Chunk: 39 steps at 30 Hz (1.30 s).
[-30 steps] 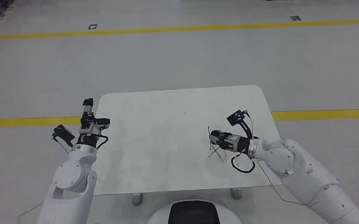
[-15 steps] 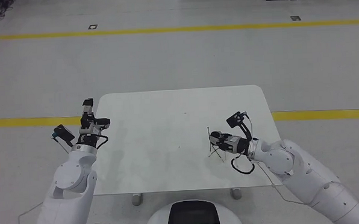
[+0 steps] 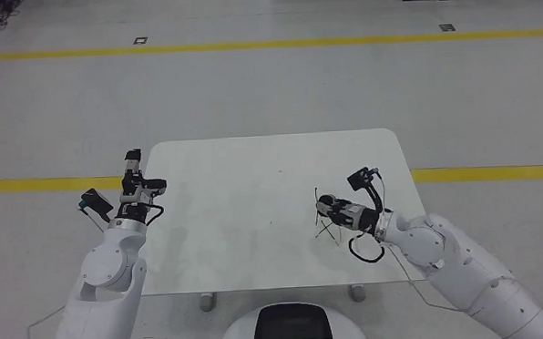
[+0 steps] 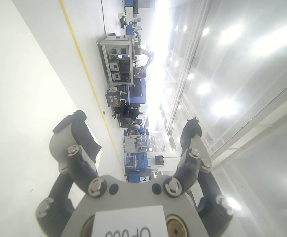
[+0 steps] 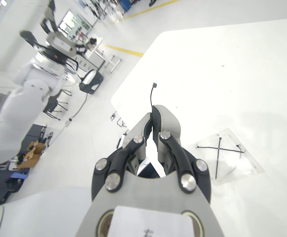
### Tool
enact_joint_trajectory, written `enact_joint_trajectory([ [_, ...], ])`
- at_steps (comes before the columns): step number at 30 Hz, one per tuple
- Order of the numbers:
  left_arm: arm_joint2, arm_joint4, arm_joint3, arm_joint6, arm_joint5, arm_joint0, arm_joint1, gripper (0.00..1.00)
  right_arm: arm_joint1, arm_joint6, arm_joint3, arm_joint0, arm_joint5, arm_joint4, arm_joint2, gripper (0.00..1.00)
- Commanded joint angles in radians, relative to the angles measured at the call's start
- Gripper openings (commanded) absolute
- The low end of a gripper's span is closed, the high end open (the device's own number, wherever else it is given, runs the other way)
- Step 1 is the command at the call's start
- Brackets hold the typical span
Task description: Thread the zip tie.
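Note:
My right gripper (image 5: pixel 152 113) is shut on a thin black zip tie (image 5: pixel 151 96), whose square head (image 5: pixel 154 84) sticks out past the fingertips. From above, that gripper (image 3: pixel 321 206) hangs over the right part of the white table (image 3: pixel 254 188), with the held zip tie (image 3: pixel 316 198) standing up from it. Just below it, a clear plastic bag (image 5: pixel 226 154) holding a few more black zip ties (image 3: pixel 327 229) lies on the table. My left gripper (image 4: pixel 134 121) is open and holds nothing. It stands raised at the table's left edge (image 3: pixel 131 160), pointing away from the table.
The table's far left corner (image 5: pixel 116 98) lies beyond the held tie in the right wrist view. The other arm (image 5: pixel 56 44) stands far off on the opposite side. Bare tabletop (image 3: pixel 237 217) spreads between the two arms.
The right wrist has stayed in place, still gripping the zip tie. The left arm has kept still.

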Motion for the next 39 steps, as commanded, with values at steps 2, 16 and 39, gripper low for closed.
enact_joint_trajectory([
  [2, 0.0, 0.0, 0.0, 0.0, 0.0, 0.0, 0.0, 1.0, 0.004, -0.07, -0.016, -0.021, 0.0, 0.016, 0.003, 0.0],
  [16, 0.0, 0.0, 0.0, 0.0, 0.0, 0.0, 0.0, 1.0, 0.015, -0.169, -0.047, -0.027, 0.0, 0.002, -0.002, 0.0],
  [39, 0.224, 0.285, -0.055, 0.011, -0.071, 0.041, -0.017, 1.0, 0.02, -0.286, -0.09, -0.132, 0.0, 0.071, 0.006, 0.0],
])
